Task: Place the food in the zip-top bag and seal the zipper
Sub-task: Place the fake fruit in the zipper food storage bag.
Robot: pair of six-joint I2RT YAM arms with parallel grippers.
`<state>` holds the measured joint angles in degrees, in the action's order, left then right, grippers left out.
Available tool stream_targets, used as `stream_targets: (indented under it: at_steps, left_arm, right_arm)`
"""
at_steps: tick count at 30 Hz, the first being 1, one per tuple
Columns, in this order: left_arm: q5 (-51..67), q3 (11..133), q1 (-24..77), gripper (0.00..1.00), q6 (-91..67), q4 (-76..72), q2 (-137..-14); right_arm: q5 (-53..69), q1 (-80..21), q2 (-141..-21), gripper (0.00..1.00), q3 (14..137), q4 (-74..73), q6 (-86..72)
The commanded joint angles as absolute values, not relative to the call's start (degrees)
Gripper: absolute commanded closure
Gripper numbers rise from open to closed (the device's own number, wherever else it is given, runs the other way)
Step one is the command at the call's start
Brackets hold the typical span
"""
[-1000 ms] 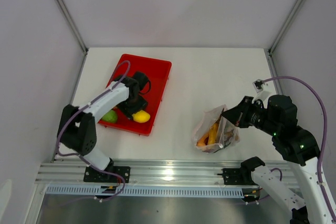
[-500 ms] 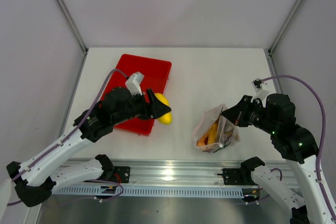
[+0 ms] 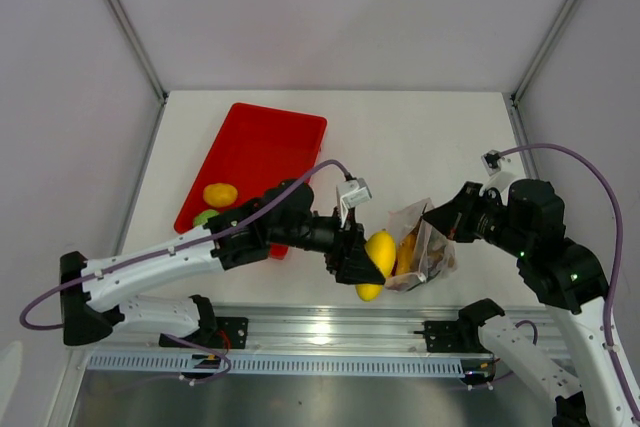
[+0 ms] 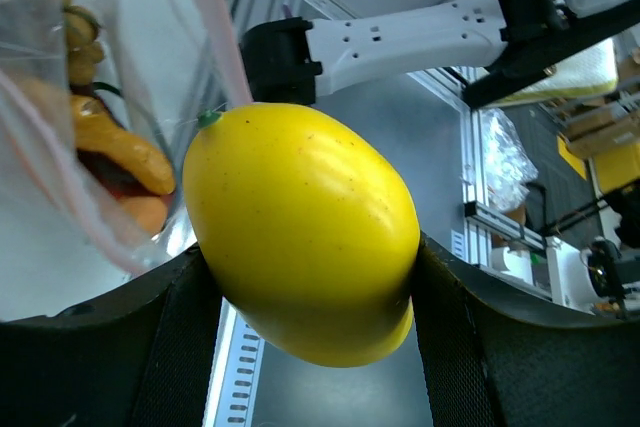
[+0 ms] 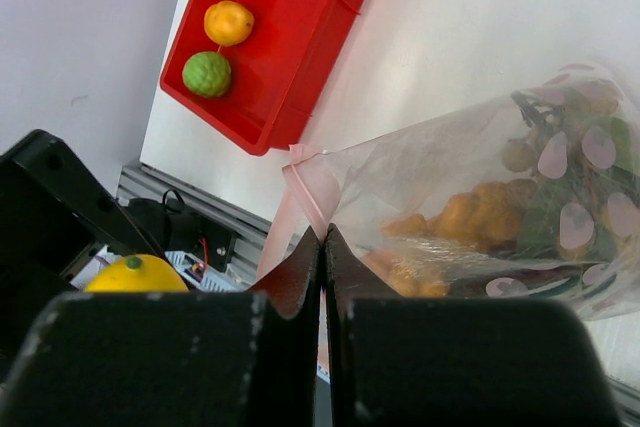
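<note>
White tabletop [image 3: 420, 137] below us, our left gripper [image 3: 372, 265] clamps the yellow mango [image 3: 380, 249] at the mouth of the zip-top bag [image 3: 432, 257] — its edge pinched in our closed right gripper [image 3: 432, 215] — so next, we judge, comes pushing it inside and letting go.
</note>
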<state>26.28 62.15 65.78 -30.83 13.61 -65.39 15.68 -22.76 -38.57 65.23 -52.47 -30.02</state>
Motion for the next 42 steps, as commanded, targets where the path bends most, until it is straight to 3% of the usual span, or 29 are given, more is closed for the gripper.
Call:
stream_targets:
  at_steps: [1, 10, 16, 26, 35, 39, 42]
  left_arm:
    - [34.18, 66.17, 66.09, 0.99, -29.52, 9.76, -68.37]
    - [34.01, 78.2, 66.01, 0.99, -31.9, 20.9, -81.2]
    - [34.63, 83.23, 66.01, 0.89, -33.75, 22.94, -88.23]
    - [31.99, 78.22, 63.37, 0.86, -36.21, 19.6, -88.42]
    - [16.89, 79.89, 63.11, 0.86, -44.03, 21.44, -87.63]
    - [10.91, 78.22, 63.11, 0.76, -45.53, 21.44, -86.22]
    - [7.91, 79.71, 63.11, 0.74, -44.92, 23.55, -87.27]
  right_arm:
    - [16.34, -22.94, -37.88, 1.0, 67.41, -51.68, -30.32]
    - [21.62, -22.94, -38.58, 1.0, 67.59, -50.8, -30.06]
    - [22.67, -22.94, -35.87, 1.0, 67.24, -51.07, -30.67]
    - [25.48, -22.94, -33.05, 1.0, 67.06, -50.01, -34.1]
    - [26.72, -22.94, -33.49, 1.0, 65.57, -46.85, -37.09]
    - [26.63, -23.03, -33.05, 1.0, 65.57, -46.67, -37.7]
    - [26.72, -22.94, -32.96, 1.0, 65.65, -46.58, -37.88]
